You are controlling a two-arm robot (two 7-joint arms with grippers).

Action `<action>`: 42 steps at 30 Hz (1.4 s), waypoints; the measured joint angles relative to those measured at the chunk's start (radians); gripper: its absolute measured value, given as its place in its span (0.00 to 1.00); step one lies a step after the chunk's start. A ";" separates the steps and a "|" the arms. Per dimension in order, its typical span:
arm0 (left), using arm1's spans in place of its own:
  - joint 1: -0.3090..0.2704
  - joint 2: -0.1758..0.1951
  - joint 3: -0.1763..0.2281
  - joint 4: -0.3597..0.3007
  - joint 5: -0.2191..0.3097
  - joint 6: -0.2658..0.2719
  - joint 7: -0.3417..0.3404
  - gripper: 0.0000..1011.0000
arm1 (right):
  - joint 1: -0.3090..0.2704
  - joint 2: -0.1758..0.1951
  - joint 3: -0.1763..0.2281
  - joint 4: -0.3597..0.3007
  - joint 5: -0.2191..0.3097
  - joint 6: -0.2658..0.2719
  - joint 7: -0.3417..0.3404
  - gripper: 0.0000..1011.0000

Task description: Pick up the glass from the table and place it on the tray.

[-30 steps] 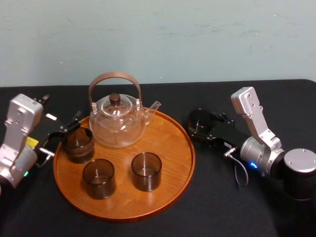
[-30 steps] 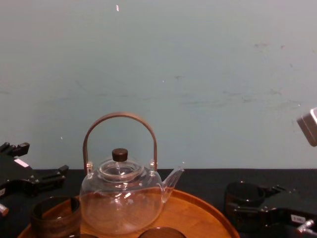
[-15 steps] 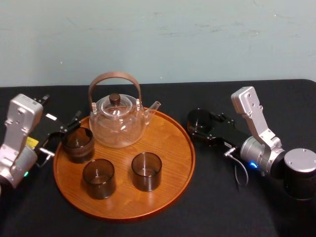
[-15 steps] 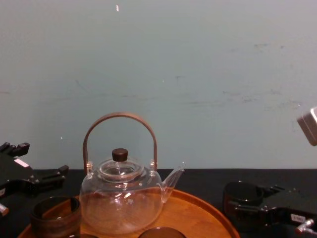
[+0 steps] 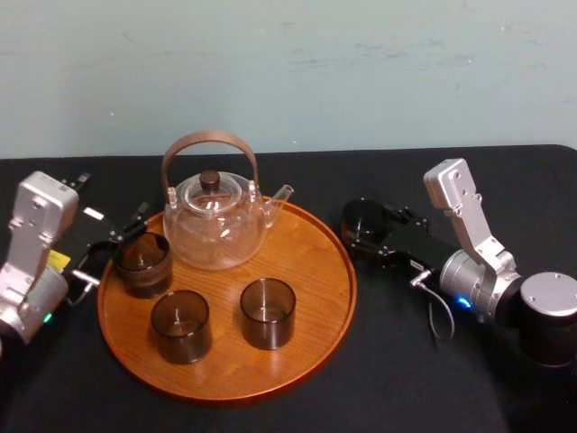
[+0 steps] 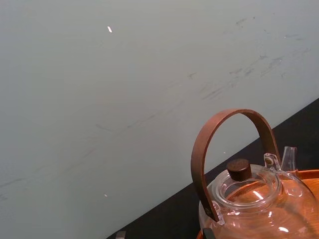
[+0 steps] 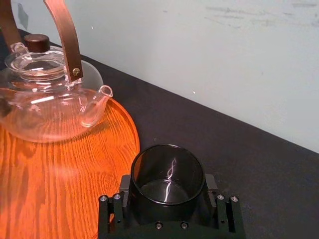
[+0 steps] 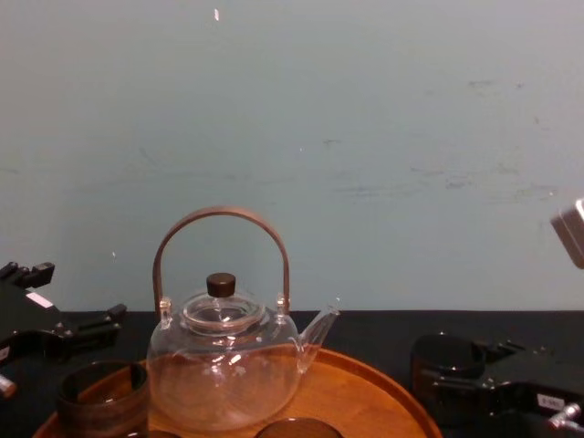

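Glass (image 5: 364, 216), a short dark smoked cylinder with an open top, is off the tray. It's over the black table (image 5: 406, 379), just beside the right edge of the large round orange-brown wooden tray (image 5: 311, 257), on the side the spout of the clear glass teapot (image 5: 215, 225) with the brown hoop handle points to.

Right gripper (image 7: 167, 191) is clamped on it. Right wrist view shows a black pad flush against the wall on each side, low on the body, mouth unobstructed. Can't tell whether the base rests on the table or is just clear of it.

Left gripper (image 5: 122, 236) is at the tray's left edge, close to the leftmost of three matching glasses (image 5: 267, 312) standing on the wood. It's open and empty.

Handling, my read:
- **Feel:** light, rigid, thin-walled, smooth. Likely slippery under hard pads, and it'll chip if it knocks the rim or the spout.
- **Hold:** side grip across the diameter, low to mid wall, looks right. Squeeze only enough to stop slip.
- **Path:** it has to clear the low raised rim on the way in.
- **Landing:** bare wood right of the teapot, behind the front-right glass, looks like the obvious spot.
- **Release:** base should go down flat before letting go. A tilted landing risks a topple into the neighbours.
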 joint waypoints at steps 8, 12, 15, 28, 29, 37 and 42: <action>0.000 0.000 0.000 0.000 0.000 0.000 0.000 0.99 | -0.006 0.008 0.002 -0.008 0.012 -0.018 0.012 0.88; 0.000 0.000 0.000 0.000 0.000 0.000 0.000 0.99 | -0.010 0.012 0.001 -0.017 0.014 -0.022 0.013 0.88; 0.000 0.000 0.000 0.000 0.000 0.000 0.000 0.99 | -0.015 0.017 0.000 -0.031 0.014 -0.025 0.013 0.88; 0.000 0.000 0.000 0.000 0.000 0.000 0.000 0.99 | -0.055 0.044 -0.002 -0.139 0.005 -0.016 -0.003 0.88; 0.000 0.000 0.000 0.000 0.000 0.000 0.000 0.99 | -0.058 0.045 -0.002 -0.146 0.004 -0.015 -0.003 0.88; 0.000 0.000 0.000 0.000 0.000 0.000 0.000 0.99 | -0.077 0.055 -0.005 -0.199 0.000 -0.010 -0.006 0.88; 0.000 0.000 0.000 0.000 0.000 0.000 0.000 0.99 | -0.081 0.055 -0.012 -0.218 -0.002 -0.010 -0.006 0.88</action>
